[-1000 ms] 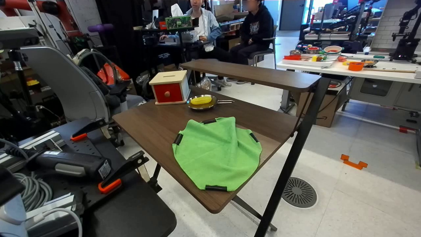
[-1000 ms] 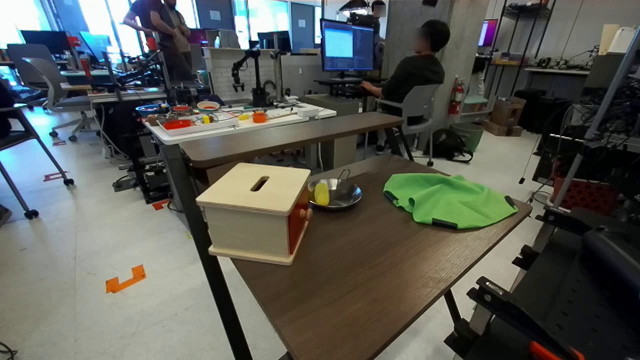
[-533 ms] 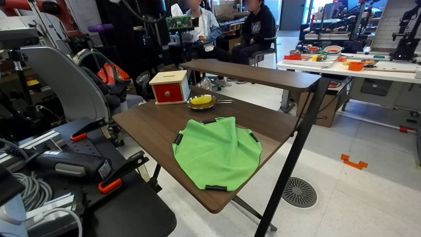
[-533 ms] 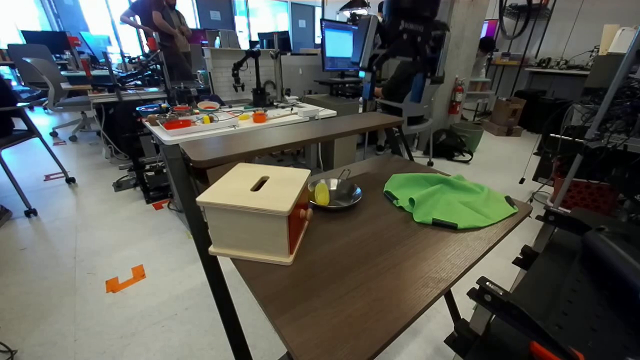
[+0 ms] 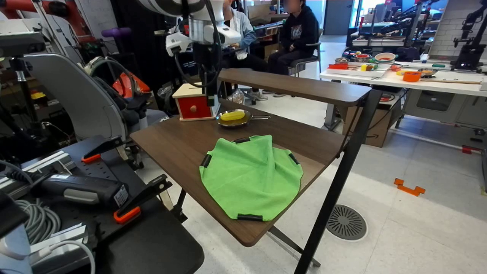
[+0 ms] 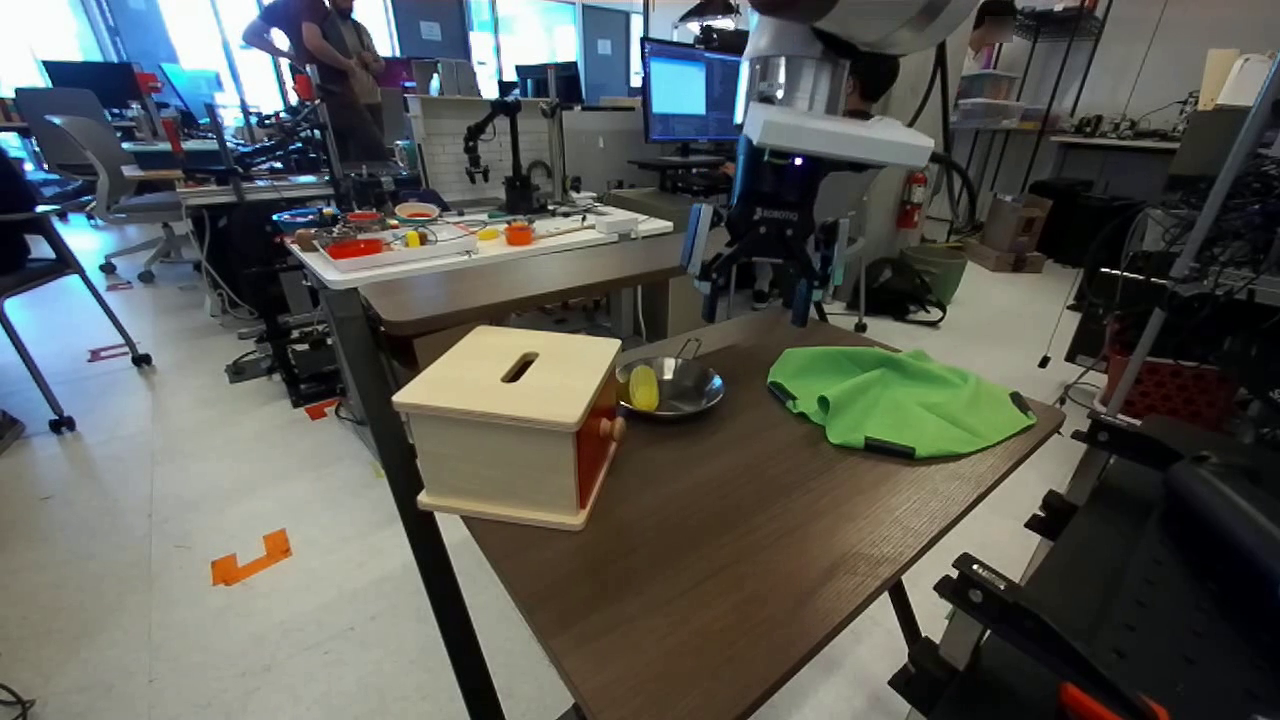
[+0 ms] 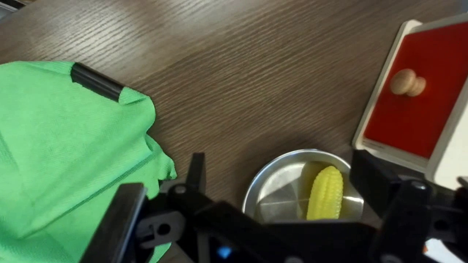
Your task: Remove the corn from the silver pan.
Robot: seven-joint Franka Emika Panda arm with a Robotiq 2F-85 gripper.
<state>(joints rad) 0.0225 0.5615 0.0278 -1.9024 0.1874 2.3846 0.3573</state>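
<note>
Brown wood grain spreads beneath the gripper (image 6: 755, 306): this is the tabletop (image 6: 750, 560), and the gripper hangs clear above it, fingers wide apart with nothing between them. I judge the step in hand to be the approach, ahead of any grasp; the next move seems to call for a shift sideways, then a descent with the opening left wide.

Lower than the gripper, towards the finger at the left of the wrist view, lies the green cloth (image 7: 73, 146) in loose folds; the shift should lead away from it. Past the opposite finger stands the wooden box (image 6: 510, 440) with its red front, and going too far that way could knock a finger against it.

Below the gripper and off to one side, between cloth and box, sits the silver pan (image 7: 279, 201), just beside the box. The wrist view shows it in the gap between the fingers, partly hidden by the gripper's body.

Smallest is the corn (image 7: 326, 191), lying in the pan towards the box, well under the fingertips and touched by neither. It shows nearer the finger at the right of the wrist view, so the opening is not yet centred on it. Its length runs roughly crosswise to the line joining the fingers, so I expect little twist before closing on its sides. Room on the box side looks tight, and a finger coming down there could catch the rim.
</note>
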